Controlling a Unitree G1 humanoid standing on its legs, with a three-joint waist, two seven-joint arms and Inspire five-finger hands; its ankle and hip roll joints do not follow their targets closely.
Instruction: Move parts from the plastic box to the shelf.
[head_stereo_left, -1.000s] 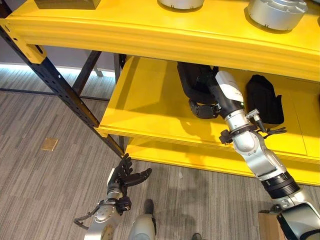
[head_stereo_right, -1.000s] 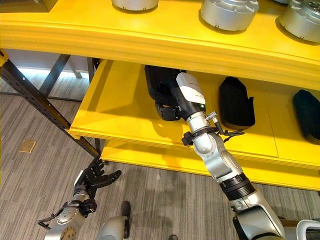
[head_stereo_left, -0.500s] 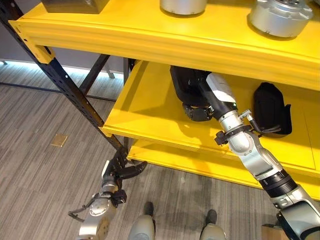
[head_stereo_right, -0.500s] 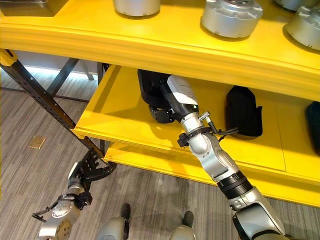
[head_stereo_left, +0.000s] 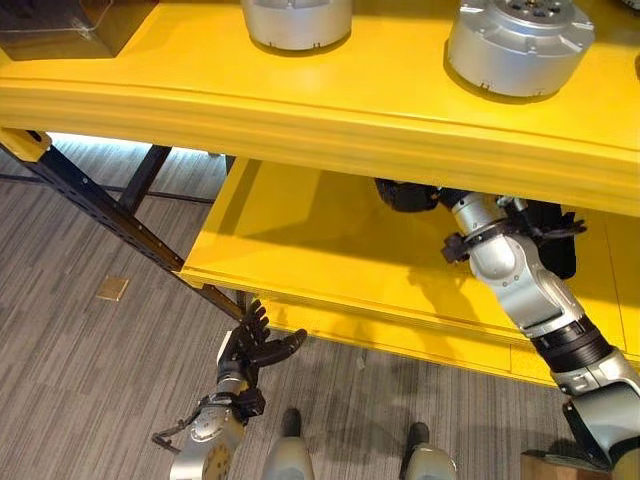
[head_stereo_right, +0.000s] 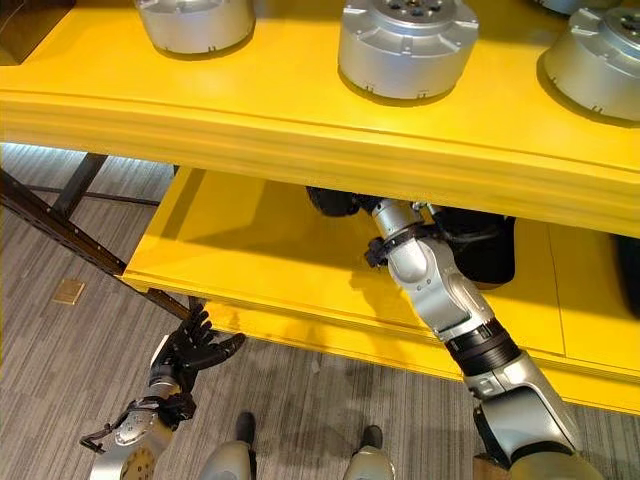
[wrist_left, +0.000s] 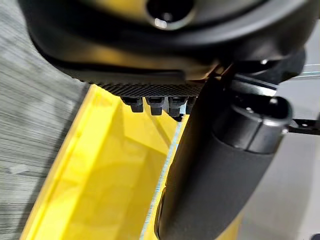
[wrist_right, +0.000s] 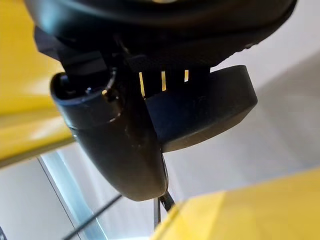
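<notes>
The right robot hand (wrist_right: 125, 135) reaches deep into the lower yellow shelf (head_stereo_left: 300, 240), tucked under the front lip of the upper yellow shelf (head_stereo_left: 300, 100). In its wrist view the thumb and fingers curl round a dark rounded part (wrist_right: 210, 110), so it appears to hold that black part (head_stereo_right: 335, 200) near the back of the lower shelf; I judge this to be the placing step, with the part not yet let go. Another black part (head_stereo_right: 490, 250) lies on the same shelf just beside the right forearm. At least four silver round motor housings (head_stereo_right: 405, 45) stand along the upper shelf, so a good share of the moving looks done. The left robot hand (head_stereo_left: 250, 345) hangs low over the grey floor (head_stereo_left: 80, 350), its fingers spread and holding nothing. The plastic box cannot be made out, so how many parts are left is unknown. The upper shelf's lip hides most of the right robot hand in the head views, and whether the held part touches the shelf cannot be told.
</notes>
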